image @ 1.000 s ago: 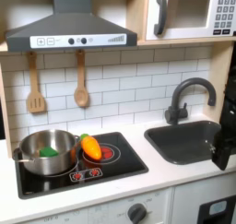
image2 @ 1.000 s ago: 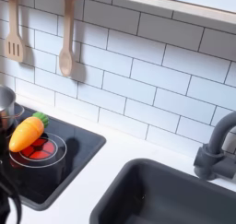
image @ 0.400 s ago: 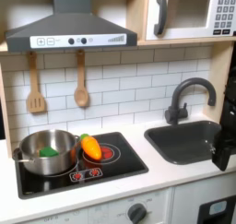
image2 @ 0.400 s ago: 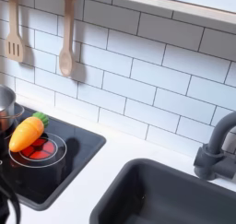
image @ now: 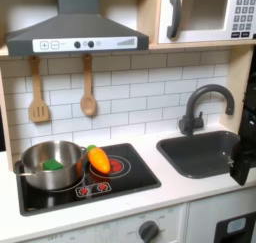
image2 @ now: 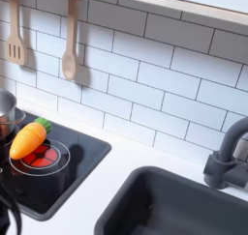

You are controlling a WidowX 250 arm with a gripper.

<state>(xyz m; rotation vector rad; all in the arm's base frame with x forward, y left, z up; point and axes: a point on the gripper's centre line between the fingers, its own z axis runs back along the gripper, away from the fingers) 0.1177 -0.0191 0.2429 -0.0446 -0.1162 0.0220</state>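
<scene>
A black part of my arm [image: 243, 159] stands at the first exterior view's right edge, beside the dark sink [image: 200, 153]; I cannot make out its fingers or whether they are open. Black cables [image2: 9, 216] show at the second exterior view's lower left. An orange carrot [image: 98, 159] with a green top lies beside a silver pot [image: 40, 171] on the black stove [image: 128, 179]. Something green [image: 52, 164] lies in the pot. In the second exterior view the carrot [image2: 27, 139] lies over a red burner [image2: 41, 159].
A dark faucet [image: 205, 101] rises behind the sink. A wooden spatula [image: 38, 93] and a wooden spoon [image: 88, 89] hang on the tiled wall under the range hood [image: 75, 32]. A microwave [image: 205, 15] sits at upper right. White counter [image2: 116, 166] runs between stove and sink.
</scene>
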